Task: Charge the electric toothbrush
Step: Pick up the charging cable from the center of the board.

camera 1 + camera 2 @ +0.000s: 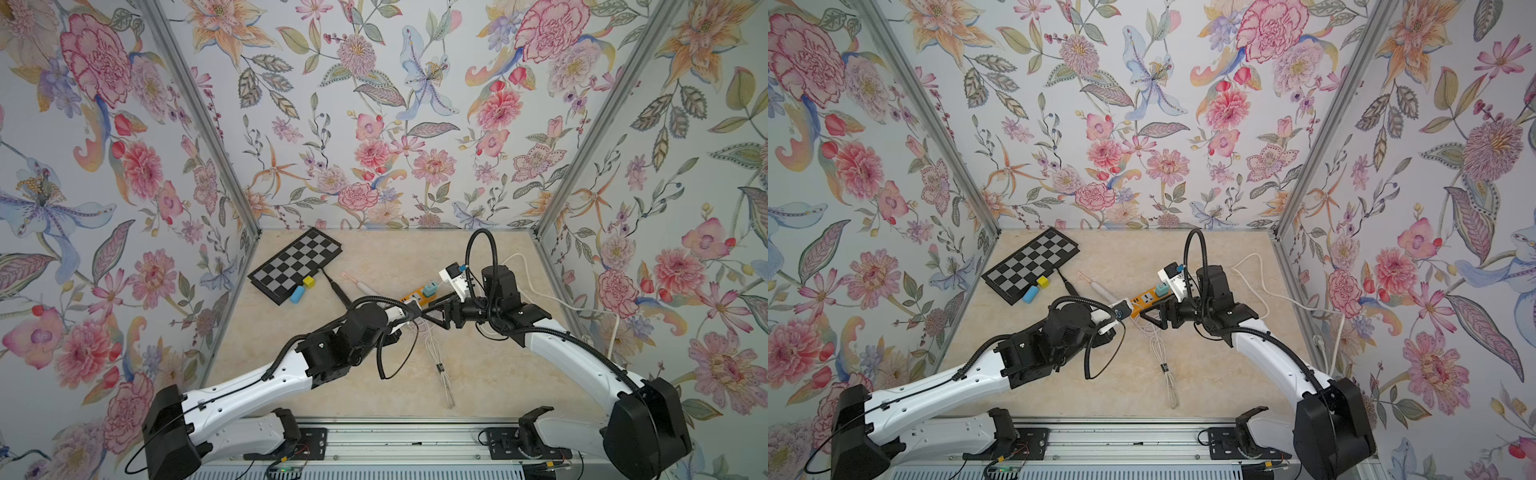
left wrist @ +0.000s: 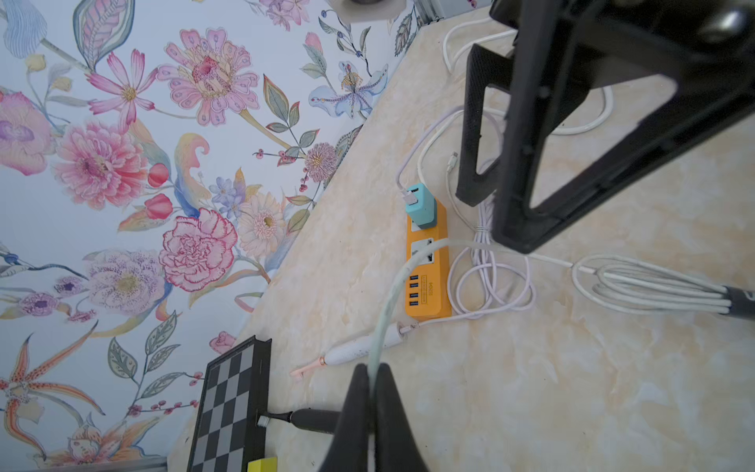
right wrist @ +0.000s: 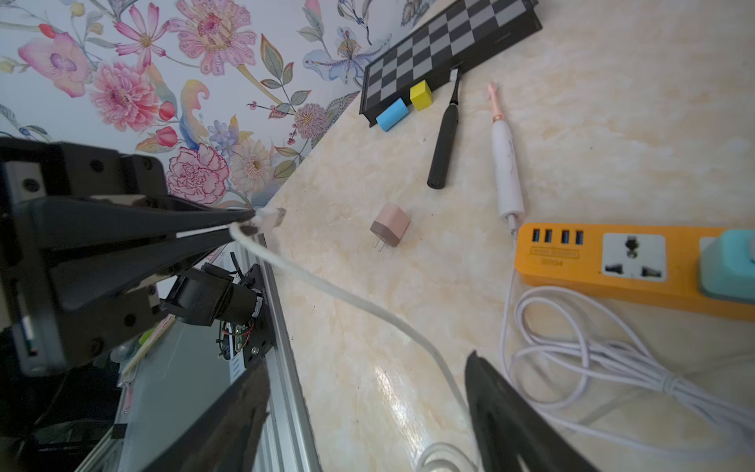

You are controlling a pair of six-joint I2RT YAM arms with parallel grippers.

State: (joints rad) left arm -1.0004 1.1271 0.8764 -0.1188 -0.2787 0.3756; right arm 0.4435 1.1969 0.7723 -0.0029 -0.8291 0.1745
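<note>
Far left, the checkerboard [image 1: 297,262] sits against the wall. Just right of it two brushes lie flat side by side, the black toothbrush [image 3: 443,139] and then the white toothbrush [image 3: 508,171]. Both have their heads far-left and their butts near-right. The white one's butt is just beside the orange power strip [image 3: 572,261], with a thin lead already in it.

Next comes the left gripper [image 3: 249,222], pinched tight on the white cable [image 3: 347,298] just behind its USB plug [image 3: 274,216], which pokes out rightward past the fingertips.

Here's what matters. The strip lies just right of those tips, its long axis running near-left to far-right. The USB ports [image 3: 557,236] sit in a row at the near-left end, the end closest to the left arm. They open upward on the top face, while the plug looks nearer level, so I'd say it needs tipping down over them.

Which brush this cable serves, I can't tell.

Further right, the right gripper [image 3: 365,361] stands wide on the strip's near side, with the cable passing loose between its fingers. A teal adapter [image 3: 727,261] fills the strip's far-right socket.
</note>
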